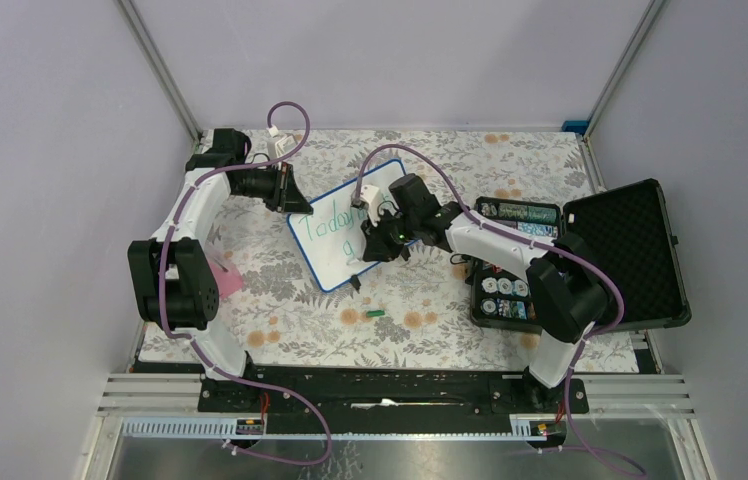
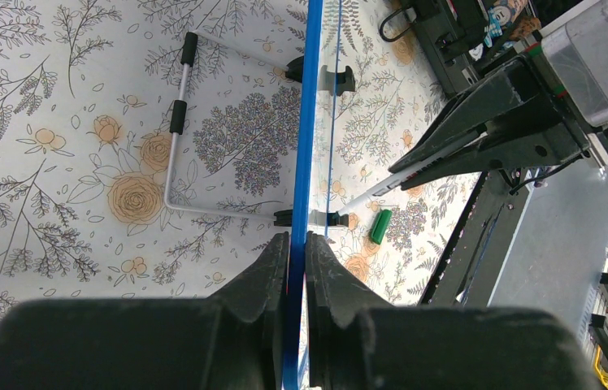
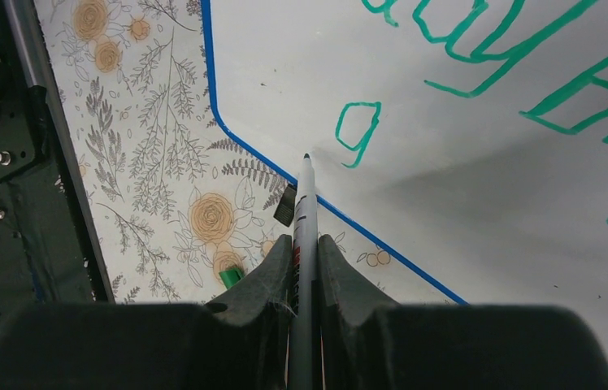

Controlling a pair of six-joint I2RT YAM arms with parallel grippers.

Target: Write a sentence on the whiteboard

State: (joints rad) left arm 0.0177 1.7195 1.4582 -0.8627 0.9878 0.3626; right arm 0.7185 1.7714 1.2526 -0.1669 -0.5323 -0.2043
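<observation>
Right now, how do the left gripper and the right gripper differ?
The left gripper clamps the whiteboard by its blue frame; the right gripper clamps a marker. The left gripper sits at the board's edge; the right gripper hovers over its face, near the sentence. Both are shut.

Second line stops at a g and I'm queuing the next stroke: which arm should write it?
Right. The right gripper is shut on the marker, tip near the g on the whiteboard; the left gripper clamps that board's edge.
</observation>
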